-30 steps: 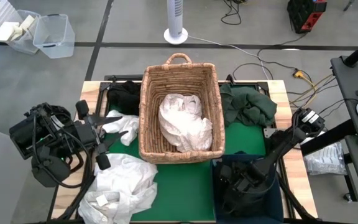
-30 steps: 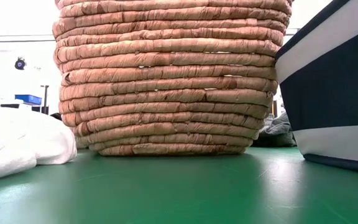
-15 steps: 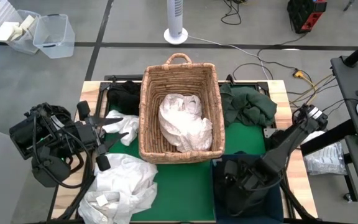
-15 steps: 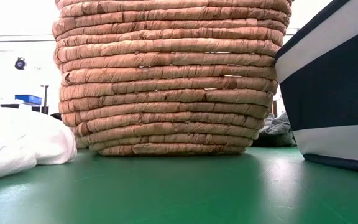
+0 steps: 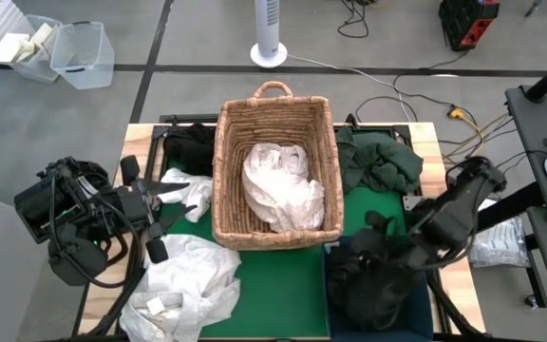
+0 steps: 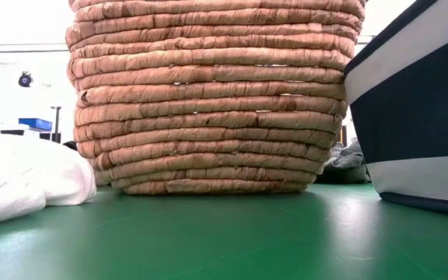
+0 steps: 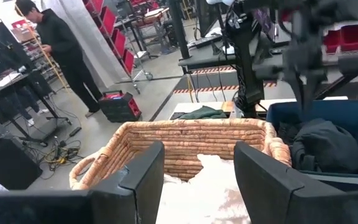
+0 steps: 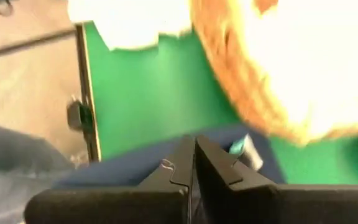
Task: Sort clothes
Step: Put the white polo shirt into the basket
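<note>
Grey workshop floor surrounds a wooden table point(image 5: 137, 133) topped with a green mat point(image 5: 283, 285), seen from overhead. A tan wicker basket point(image 5: 231, 142) stands at the middle of the frame, and a crumpled white garment point(image 5: 281, 188) lies inside it. Left of the basket, a second white garment point(image 5: 190, 195) is draped at the basket's side, and a larger white heap point(image 5: 183, 280) lies at the lower left of the mat. A black garment point(image 5: 190, 147) sits at the upper left corner of the table, touching the basket. A dark green garment point(image 5: 378, 161) lies just right of the basket.

At the lower right, a dark blue bin point(image 5: 333, 255) holds a dark garment point(image 5: 373, 280). The right gripper point(image 5: 373, 228) hangs over the bin's upper edge; in its own wrist camera its two fingers point(image 8: 180, 171) are pressed together with nothing visible between them.

The left gripper point(image 5: 155, 214) is at the left of the frame, beside the second white garment. Its wrist camera shows its fingers point(image 7: 143, 177) spread wide apart and holding nothing, facing the basket.

From table height, the basket wall fills the centre, the white heap is at the left and the bin's side is at the right. A person in dark clothes point(image 7: 58, 46) stands in the room beyond.
</note>
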Tool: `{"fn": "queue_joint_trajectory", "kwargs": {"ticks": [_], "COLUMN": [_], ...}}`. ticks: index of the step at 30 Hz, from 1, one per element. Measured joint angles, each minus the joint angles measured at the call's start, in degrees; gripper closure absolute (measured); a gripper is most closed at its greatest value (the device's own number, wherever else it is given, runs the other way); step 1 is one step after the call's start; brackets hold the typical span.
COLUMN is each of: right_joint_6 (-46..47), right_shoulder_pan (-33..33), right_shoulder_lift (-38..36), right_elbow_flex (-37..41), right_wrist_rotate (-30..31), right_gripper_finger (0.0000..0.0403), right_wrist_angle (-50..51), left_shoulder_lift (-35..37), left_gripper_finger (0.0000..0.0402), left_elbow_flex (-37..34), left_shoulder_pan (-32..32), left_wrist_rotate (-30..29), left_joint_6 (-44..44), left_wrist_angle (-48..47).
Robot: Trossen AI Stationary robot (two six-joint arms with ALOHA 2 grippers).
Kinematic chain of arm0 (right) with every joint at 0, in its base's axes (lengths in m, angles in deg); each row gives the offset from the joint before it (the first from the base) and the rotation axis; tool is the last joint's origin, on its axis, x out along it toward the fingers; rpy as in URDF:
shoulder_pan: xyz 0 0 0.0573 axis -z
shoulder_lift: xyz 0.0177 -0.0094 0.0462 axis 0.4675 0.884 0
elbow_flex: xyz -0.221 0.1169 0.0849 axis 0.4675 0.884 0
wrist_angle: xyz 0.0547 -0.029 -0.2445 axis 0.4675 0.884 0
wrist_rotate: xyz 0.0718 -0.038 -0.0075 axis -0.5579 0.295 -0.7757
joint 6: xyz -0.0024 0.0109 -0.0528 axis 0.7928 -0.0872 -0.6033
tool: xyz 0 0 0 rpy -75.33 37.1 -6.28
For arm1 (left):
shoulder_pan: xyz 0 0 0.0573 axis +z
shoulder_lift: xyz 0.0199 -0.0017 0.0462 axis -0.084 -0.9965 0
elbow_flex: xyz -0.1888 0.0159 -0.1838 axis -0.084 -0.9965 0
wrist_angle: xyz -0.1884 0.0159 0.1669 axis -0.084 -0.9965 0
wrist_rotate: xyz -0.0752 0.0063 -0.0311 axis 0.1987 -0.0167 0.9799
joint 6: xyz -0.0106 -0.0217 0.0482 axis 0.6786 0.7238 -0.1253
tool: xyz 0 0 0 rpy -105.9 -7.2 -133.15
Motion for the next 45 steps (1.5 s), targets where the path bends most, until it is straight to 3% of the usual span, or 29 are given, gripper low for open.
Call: {"fn": "queue_joint_trajectory", "kwargs": {"ticks": [4,7,10,14,19,23,26,31,37,45], "right_joint_6": [-9.16,-17.87,-27.64,-42.31,-54.24,-60.64,-63.5,-65.44,-65.94,-66.43], "right_shoulder_pan": [0.19,1.22,2.97,6.03,13.89,20.77,25.3,32.38,41.14,48.77], "right_shoulder_lift": [-1.91,-3.9,-6.41,-9.8,-12.99,-12.95,-11.49,-9.12,-8.59,-8.63], "right_elbow_flex": [-4.7,-7.49,-8.96,-8.39,-4.97,-2.51,-2.13,-2.0,-2.0,-1.89], "right_wrist_rotate": [7.8,11.55,12.56,12.1,0.93,-11.02,-18.52,-23.66,-38.28,-45.21], "right_gripper_finger": [0.0393,0.0394,0.0394,0.0394,0.0394,0.0394,0.0394,0.0394,0.0394,0.0394], "right_wrist_angle": [-1.37,-4.61,-9.92,-18.33,-28.74,-36.14,-39.44,-38.46,-38.22,-37.72], "left_shoulder_lift": [0.0,0.0,0.04,0.04,0.42,0.02,-1.18,-2.96,-3.17,-3.19], "left_gripper_finger": [0.023,0.023,0.023,0.023,0.023,0.023,0.023,0.023,0.023,0.023], "left_elbow_flex": [0.0,0.06,0.09,0.09,0.09,0.09,0.06,0.02,0.02,-1.16], "left_shoulder_pan": [0.0,0.44,1.0,0.98,2.83,6.75,9.91,16.27,22.25,24.5], "left_wrist_rotate": [2.67,8.67,13.38,14.2,8.84,8.41,12.52,21.36,26.23,30.08], "left_joint_6": [0.87,2.84,4.92,3.68,2.92,-1.53,-10.88,-22.9,-24.1,-23.61], "left_wrist_angle": [0.86,1.41,1.46,1.44,3.21,11.57,19.85,28.46,28.07,26.31]}}
